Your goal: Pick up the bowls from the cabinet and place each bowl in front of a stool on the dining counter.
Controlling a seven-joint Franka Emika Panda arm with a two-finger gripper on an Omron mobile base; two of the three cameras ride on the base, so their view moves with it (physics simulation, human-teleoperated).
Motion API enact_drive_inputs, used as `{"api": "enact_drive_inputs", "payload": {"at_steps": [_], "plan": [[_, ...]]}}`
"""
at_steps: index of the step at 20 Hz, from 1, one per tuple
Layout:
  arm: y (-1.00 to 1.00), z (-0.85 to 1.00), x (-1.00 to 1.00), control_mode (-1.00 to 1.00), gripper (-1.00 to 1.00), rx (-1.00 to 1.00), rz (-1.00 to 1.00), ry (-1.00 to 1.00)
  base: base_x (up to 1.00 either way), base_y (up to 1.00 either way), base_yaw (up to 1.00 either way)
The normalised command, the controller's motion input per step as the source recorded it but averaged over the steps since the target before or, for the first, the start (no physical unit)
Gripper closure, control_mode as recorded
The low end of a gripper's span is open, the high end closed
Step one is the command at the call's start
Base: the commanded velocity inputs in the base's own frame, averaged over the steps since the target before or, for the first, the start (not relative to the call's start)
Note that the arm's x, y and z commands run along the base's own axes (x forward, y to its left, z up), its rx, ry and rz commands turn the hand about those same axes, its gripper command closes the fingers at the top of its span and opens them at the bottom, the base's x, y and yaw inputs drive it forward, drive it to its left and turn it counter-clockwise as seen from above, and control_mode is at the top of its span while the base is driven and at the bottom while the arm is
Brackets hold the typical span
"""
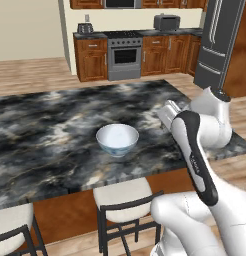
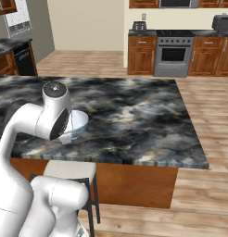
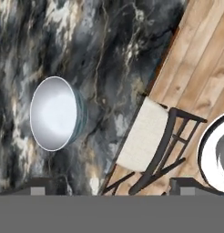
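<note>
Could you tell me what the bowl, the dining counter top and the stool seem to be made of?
The bowl looks like glazed ceramic: smooth white inside, blue-teal pattern outside. The dining counter top looks like polished stone, black and grey with marbled veins. The stool appears to have a cream cushioned seat on a thin black frame, probably metal.

We are looking at a home kitchen with an open dining area. A large island with a black-and-grey marbled stone top (image 1: 55, 125) over a reddish-brown wooden base fills the middle, and stools with cream cushioned seats and thin black metal frames (image 1: 122, 200) stand tucked at its near edge. On the island sits a white bowl with a blue-teal pattern (image 1: 117, 139). Along the far wall we see reddish-brown wooden base cabinets with metal handles (image 1: 91, 60), a stainless steel range with a dark oven window (image 1: 124, 55), a grey toaster (image 1: 166, 22) on the dark worktop and a tall steel refrigerator (image 1: 220, 42). Pale wooden plank flooring (image 2: 199, 106) and plain cream walls (image 2: 83, 23) surround it all.
</note>
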Motion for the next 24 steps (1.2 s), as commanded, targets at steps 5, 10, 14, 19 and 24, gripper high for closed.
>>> {"api": "enact_drive_inputs", "payload": {"at_steps": [5,10,14,19,24], "plan": [[-0.20,0.47,-0.81,-1.00,-1.00,-0.03,0.27,0.01,0.00,0.00,0.00],[0.00,0.55,-0.80,-1.00,-1.00,-0.11,0.23,0.04,0.00,0.00,0.00],[0.00,0.67,-0.67,-1.00,-1.00,-0.13,0.19,0.09,0.00,0.00,0.00],[0.02,0.72,-0.49,-1.00,-1.00,-0.13,0.14,0.14,0.00,0.00,0.00],[0.02,0.39,-0.51,-1.00,-1.00,-0.16,0.08,0.06,0.00,0.00,0.00]]}}
